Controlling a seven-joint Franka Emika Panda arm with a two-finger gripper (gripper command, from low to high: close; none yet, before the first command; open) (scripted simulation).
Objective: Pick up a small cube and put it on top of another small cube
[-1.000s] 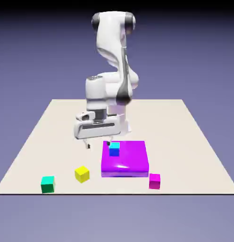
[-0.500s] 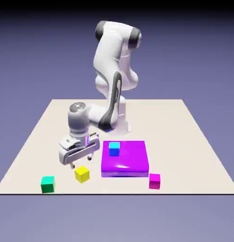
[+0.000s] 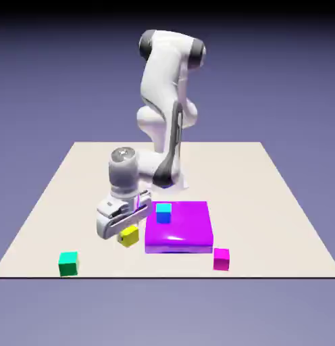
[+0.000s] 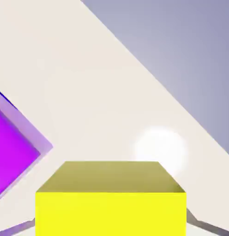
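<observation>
Your yellow cube (image 3: 130, 235) sits clamped between the gripper (image 3: 127, 236) fingers, just off the large magenta slab's (image 3: 180, 226) nine o'clock edge in the exterior view. Whether it rests on the table (image 3: 265, 196) or hangs just clear of it, you cannot tell from here. In the hand view the yellow cube (image 4: 111, 203) fills the bottom of the picture and hides the fingertips, with a corner of the magenta slab (image 4: 12, 147) at nine o'clock and bare table beyond.

On the slab's top, toward its ten o'clock corner, you have a small blue cube (image 3: 163, 213) with a cyan top face. The small magenta cube (image 3: 221, 259) stands on the table at the slab's five o'clock corner, just beside it. The green cube (image 3: 68, 263) lies well apart, at about eight o'clock from the yellow one, near the table's front edge.
</observation>
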